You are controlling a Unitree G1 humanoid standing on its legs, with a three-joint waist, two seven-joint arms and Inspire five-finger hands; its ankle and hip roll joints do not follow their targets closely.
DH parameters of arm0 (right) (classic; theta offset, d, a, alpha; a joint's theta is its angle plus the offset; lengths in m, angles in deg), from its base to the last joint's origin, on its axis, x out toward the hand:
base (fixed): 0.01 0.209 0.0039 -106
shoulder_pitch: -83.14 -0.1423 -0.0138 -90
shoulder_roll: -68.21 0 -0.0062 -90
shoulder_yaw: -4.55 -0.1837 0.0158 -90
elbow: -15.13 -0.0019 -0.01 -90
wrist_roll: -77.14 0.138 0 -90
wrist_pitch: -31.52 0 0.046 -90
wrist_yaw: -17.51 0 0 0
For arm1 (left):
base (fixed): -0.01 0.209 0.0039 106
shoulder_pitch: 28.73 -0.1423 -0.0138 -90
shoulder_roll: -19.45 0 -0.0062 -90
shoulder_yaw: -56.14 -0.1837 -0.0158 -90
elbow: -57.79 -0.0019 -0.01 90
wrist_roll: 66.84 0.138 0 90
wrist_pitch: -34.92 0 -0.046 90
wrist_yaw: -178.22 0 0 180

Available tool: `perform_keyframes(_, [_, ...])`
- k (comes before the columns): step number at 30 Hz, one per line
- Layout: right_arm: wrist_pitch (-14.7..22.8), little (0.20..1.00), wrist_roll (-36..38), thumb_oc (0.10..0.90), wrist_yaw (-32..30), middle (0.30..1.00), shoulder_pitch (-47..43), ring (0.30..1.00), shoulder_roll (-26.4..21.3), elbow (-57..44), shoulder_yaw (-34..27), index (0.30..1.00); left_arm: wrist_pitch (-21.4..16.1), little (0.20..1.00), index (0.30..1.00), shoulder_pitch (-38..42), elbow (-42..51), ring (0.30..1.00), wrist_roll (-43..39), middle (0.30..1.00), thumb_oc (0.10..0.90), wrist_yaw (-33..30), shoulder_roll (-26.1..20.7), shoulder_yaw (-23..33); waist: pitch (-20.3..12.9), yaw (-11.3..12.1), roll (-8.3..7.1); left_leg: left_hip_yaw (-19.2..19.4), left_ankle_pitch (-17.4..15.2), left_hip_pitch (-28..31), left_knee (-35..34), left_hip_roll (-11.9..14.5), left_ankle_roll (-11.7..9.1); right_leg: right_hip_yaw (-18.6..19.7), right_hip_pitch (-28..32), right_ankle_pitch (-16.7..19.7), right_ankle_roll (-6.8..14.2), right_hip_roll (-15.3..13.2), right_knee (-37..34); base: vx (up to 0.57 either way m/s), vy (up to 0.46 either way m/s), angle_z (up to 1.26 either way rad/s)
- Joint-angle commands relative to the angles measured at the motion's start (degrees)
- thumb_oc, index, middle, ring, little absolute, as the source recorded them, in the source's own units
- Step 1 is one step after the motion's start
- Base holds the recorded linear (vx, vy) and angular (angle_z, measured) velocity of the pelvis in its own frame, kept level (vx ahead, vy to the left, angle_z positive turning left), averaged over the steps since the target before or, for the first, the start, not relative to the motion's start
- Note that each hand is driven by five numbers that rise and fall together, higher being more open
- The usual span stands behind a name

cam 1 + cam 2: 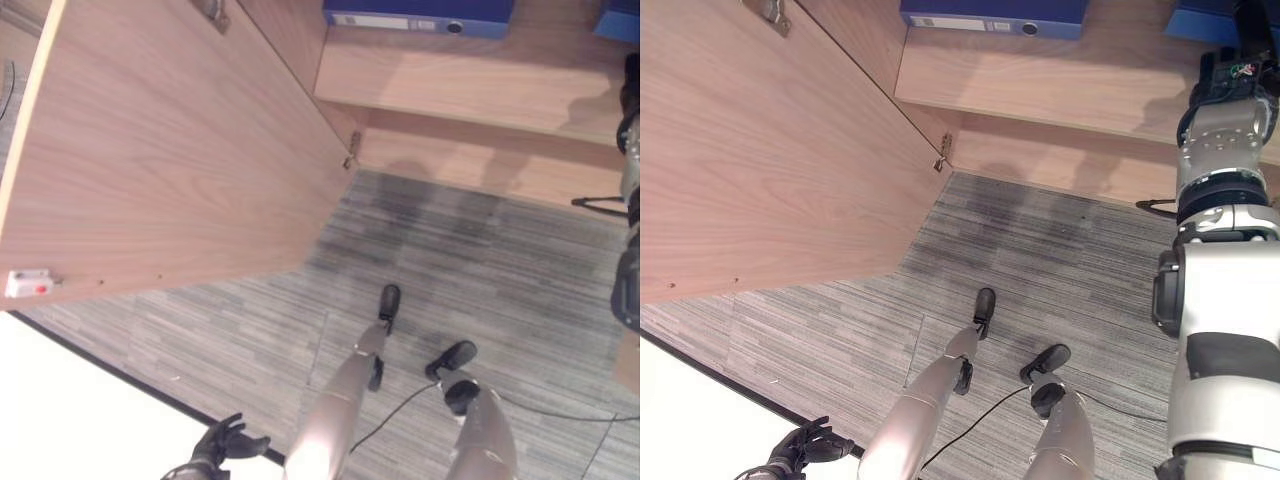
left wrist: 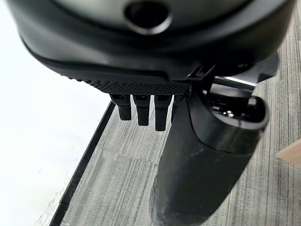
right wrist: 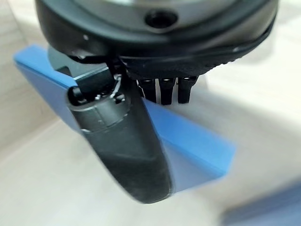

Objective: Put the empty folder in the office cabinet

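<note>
2 blue folders point(image 1: 992, 17) point(image 3: 197, 146) on cabinet shelf point(image 1: 1040, 80), R hand point(image 3: 127, 150) open near 1.

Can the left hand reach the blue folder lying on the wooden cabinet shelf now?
Probably not: the left hand hangs low, open, far from the blue folder on the wooden cabinet shelf, beside the open wooden door.

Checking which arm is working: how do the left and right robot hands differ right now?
The left robot hand hangs low over the carpet; the right robot hand is raised at the cabinet shelf. The left robot hand's fingers are relaxed and empty; the right robot hand is open and empty near the blue folder. Both are dark.
</note>
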Motion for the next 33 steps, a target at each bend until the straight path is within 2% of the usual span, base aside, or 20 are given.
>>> perform_keyframes(1, [-10.6,0.900,-22.6,0.800,4.8,0.900,-2.4,0.900,-5.0,2.4,12.4,0.900,1.5,0.900,0.900,-5.5,-4.6,0.900,1.0,0.900,0.800,0.3,-8.1,1.8,-1.7,-0.1,-1.69,5.1,-11.3,3.0,4.3,0.6,-4.1,2.0,4.4,5.1,4.9,2.5,-11.4,-0.04,-0.024,0.01])
perform_keyframes(3, [-13.5,0.900,-30.7,0.800,7.3,0.900,-1.8,0.900,-5.2,3.8,16.2,0.900,1.4,0.900,0.900,-6.3,-3.6,0.900,1.3,0.900,0.800,1.3,-9.0,2.4,-1.3,-0.3,-1.80,5.1,-11.1,2.9,4.2,0.7,-4.0,1.8,4.5,5.4,4.8,2.7,-11.7,-0.04,-0.022,-0.01])
perform_keyframes(4, [-13.5,0.900,-30.9,0.800,7.4,0.900,-1.9,0.900,-5.2,3.9,16.2,0.900,1.5,0.900,0.900,-6.3,-3.5,0.900,1.3,0.900,0.800,1.4,-9.0,2.5,-1.3,-0.3,-1.73,5.2,-10.9,2.9,4.2,0.8,-4.0,1.7,4.5,5.6,4.7,2.7,-11.9,0.00,0.000,0.00])
perform_keyframes(6, [-16.1,0.900,-39.8,0.800,10.8,0.900,-1.1,0.900,-5.2,5.6,20.7,0.900,1.6,0.900,0.900,-7.3,-2.2,0.900,2.2,0.900,0.800,2.6,-10.2,3.0,-1.2,-0.2,-1.81,5.2,-10.7,2.8,4.2,0.9,-3.9,1.4,4.4,5.8,4.6,2.8,-11.9,-0.02,-0.021,-0.03])
perform_keyframes(7, [-17.9,0.900,-47.8,0.800,13.2,0.900,0.1,0.900,-2.6,6.8,24.1,0.900,3.5,0.900,0.900,-4.4,-4.8,0.900,4.9,0.900,0.800,2.7,-9.6,2.2,-1.4,-0.6,-2.54,5.0,-10.7,2.7,4.3,1.1,-3.9,1.1,4.3,5.9,4.5,3.0,-12.1,-0.02,-0.035,-0.05])
perform_keyframes(8, [-18.0,0.900,-48.2,0.800,13.3,0.900,-0.2,0.900,-2.7,6.9,24.1,0.900,3.3,0.900,0.900,-3.7,-5.6,0.900,5.1,0.900,0.800,2.7,-9.3,2.0,-1.3,-0.6,-2.42,5.0,-10.7,2.7,4.2,1.1,-3.9,1.1,4.3,5.9,4.5,3.0,-12.1,-0.01,-0.046,-0.04])
perform_keyframes(9, [-18.1,0.900,-48.7,0.800,12.9,0.900,-0.3,0.900,-2.7,7.6,23.7,0.900,2.3,0.900,0.900,0.4,-11.1,0.900,7.4,0.900,0.800,2.0,-8.1,1.4,-1.2,-0.9,-2.76,4.9,-10.7,2.9,4.1,1.0,-4.0,1.3,4.2,6.0,4.6,3.1,-12.2,0.00,0.000,0.00])
perform_keyframes(13, [-17.7,0.900,-49.9,0.800,13.5,0.900,-1.1,0.900,-4.3,7.6,24.9,0.900,1.4,0.900,0.900,0.2,-12.8,0.900,6.6,0.900,0.800,1.5,-7.5,3.4,-1.0,-0.4,-2.95,4.8,-10.5,3.4,3.8,0.9,-4.0,1.2,4.6,6.4,4.8,3.0,-12.4,0.00,0.000,0.00])
perform_keyframes(14, [-17.9,0.900,-56.1,0.800,15.4,0.900,-0.9,0.900,-5.2,7.7,29.2,0.900,1.1,0.900,0.900,-0.7,-12.6,0.900,6.8,0.900,0.800,1.7,-7.8,4.1,-0.7,0.1,-3.02,4.8,-10.3,3.7,3.6,1.0,-4.1,1.0,4.9,6.5,4.9,2.9,-12.6,0.00,0.000,0.00])
perform_keyframes(16, [-18.4,0.900,-57.9,0.800,16.1,0.900,-1.1,0.900,-5.7,7.6,31.0,0.900,0.9,0.900,0.900,-1.3,-12.1,0.900,7.0,0.900,0.800,2.0,-8.2,4.3,-0.6,0.1,-2.91,4.9,-10.2,3.8,3.5,1.0,-4.1,0.9,5.0,6.5,4.9,2.9,-12.7,0.00,0.000,0.00])
perform_keyframes(21, [-18.4,0.900,-56.0,0.800,18.2,0.900,1.1,0.900,-6.4,6.3,30.1,0.900,1.0,0.900,0.900,-1.5,-12.5,0.900,8.0,0.900,0.800,3.2,-9.0,4.9,-0.6,-0.1,-2.80,5.2,-9.9,4.8,2.9,0.8,-4.2,0.8,5.8,7.0,5.1,3.1,-13.5,0.00,0.000,0.00])
perform_keyframes(22, [-18.6,0.900,-59.6,0.800,18.8,0.900,1.5,0.900,-6.0,7.4,31.4,0.900,1.0,0.900,0.900,-1.4,-12.4,0.900,7.9,0.900,0.800,3.3,-8.8,4.8,-0.6,0.1,-2.84,5.2,-9.8,5.1,2.8,0.8,-4.2,0.7,6.1,7.3,5.2,3.1,-13.9,0.00,0.000,0.00])
perform_keyframes(23, [-18.6,0.900,-59.8,0.800,18.9,0.900,1.3,0.900,-6.0,7.6,31.4,0.900,1.0,0.900,0.900,-1.4,-12.4,0.900,7.9,0.900,0.800,3.3,-8.7,4.8,-0.6,0.0,-2.78,5.2,-9.8,5.1,2.7,0.8,-4.2,0.7,6.1,7.3,5.2,3.1,-13.9,-0.01,0.021,-0.03])
perform_keyframes(24, [-19.1,0.900,-66.9,0.800,20.4,0.900,1.7,0.900,-5.8,8.2,35.2,0.900,1.0,0.900,0.900,-1.8,-12.1,0.900,8.1,0.900,0.800,3.6,-8.9,4.7,-0.6,0.2,-2.93,5.2,-9.8,5.4,2.6,0.8,-4.2,0.6,6.5,7.6,5.3,3.1,-14.3,-0.01,0.004,-0.03])
perform_keyframes(25, [-19.1,0.900,-67.1,0.800,20.6,0.900,1.4,0.900,-5.8,8.4,35.4,0.900,1.0,0.900,0.900,-1.8,-12.0,0.900,8.1,0.900,0.800,3.6,-8.8,4.7,-0.6,0.1,-2.75,5.2,-9.8,5.4,2.6,0.8,-4.2,0.6,6.6,7.6,5.3,3.1,-14.3,-0.01,0.005,-0.03])
perform_keyframes(26, [-19.6,0.900,-72.2,0.800,22.0,0.900,2.0,0.900,-6.3,8.2,38.3,0.900,1.1,0.900,0.900,-1.9,-11.5,0.900,8.2,0.900,0.800,3.9,-9.2,5.1,-0.7,0.0,-2.95,5.2,-9.7,5.7,2.3,0.8,-4.3,0.5,7.0,7.8,5.4,3.2,-14.8,0.00,0.000,0.00])
perform_keyframes(27, [-19.6,0.900,-72.3,0.800,22.1,0.900,1.9,0.900,-6.3,8.2,38.3,0.900,1.1,0.900,0.900,-1.9,-11.5,0.900,8.2,0.900,0.800,3.9,-9.2,5.1,-0.7,0.0,-2.89,5.2,-9.7,5.7,2.3,0.8,-4.3,0.5,7.0,7.8,5.4,3.2,-14.9,0.00,0.000,0.00])
perform_keyframes(29, [-19.0,0.900,-77.3,0.800,21.5,0.900,2.1,0.900,-7.0,8.0,40.3,0.900,1.2,0.900,0.900,-1.5,-11.5,0.900,8.2,0.900,0.800,4.1,-9.3,5.8,-0.7,-0.2,-3.07,5.2,-9.4,5.9,1.7,0.7,-4.3,0.7,7.3,8.1,5.5,3.4,-15.5,0.00,0.000,0.00])
perform_keyframes(33, [-17.7,0.900,-78.2,0.800,18.1,0.900,3.3,0.900,-7.5,7.2,38.4,0.900,0.6,0.900,0.900,-0.8,-12.1,0.900,8.0,0.900,0.800,3.7,-7.6,6.0,-0.4,-0.2,-2.92,5.5,-8.6,6.5,0.7,1.0,-4.5,0.7,7.7,8.8,5.9,3.5,-16.5,0.00,0.000,0.00])
